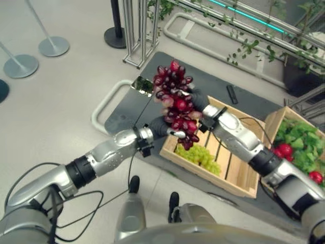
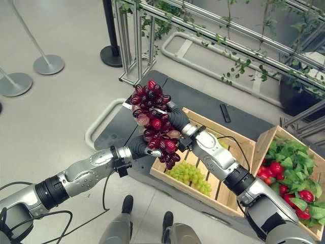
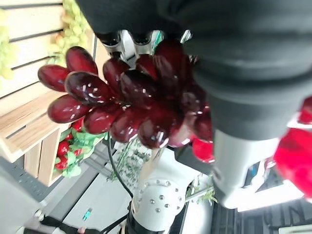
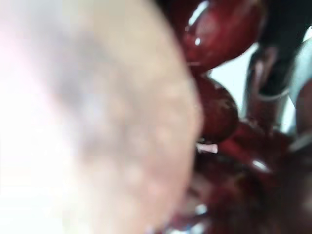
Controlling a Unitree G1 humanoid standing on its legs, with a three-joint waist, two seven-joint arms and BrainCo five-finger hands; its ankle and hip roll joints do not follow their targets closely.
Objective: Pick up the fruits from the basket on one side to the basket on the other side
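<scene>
Two hands meet on one bunch of red grapes [image 2: 155,122], held up in the air above the near-left corner of the slatted wooden crate [image 2: 238,147]. The right hand [image 2: 175,119] reaches in from the crate side and the left hand [image 2: 139,146] comes up from below and to the left; both press so close into the fruit that the bunch hides most of their fingers. In the left wrist view, silver fingers [image 3: 127,43] show just past the dark cover, against the top of the grapes, but whether they curl round the bunch or only rest on it I cannot tell. The right wrist view, pressed up against the red grapes, gives no clear read of that hand's hold either. This looks like a handover in mid-air, from the hand on the crate side to the other. The next move would call for one hand to have a sure hold before the other lets go, since a loose bunch can sag or shed. A bunch of green grapes [image 2: 190,175] lies in the crate below. To the right, a second crate [image 2: 266,140] holds leafy greens and small red fruit. No receiving basket can be made out on the left.
</scene>
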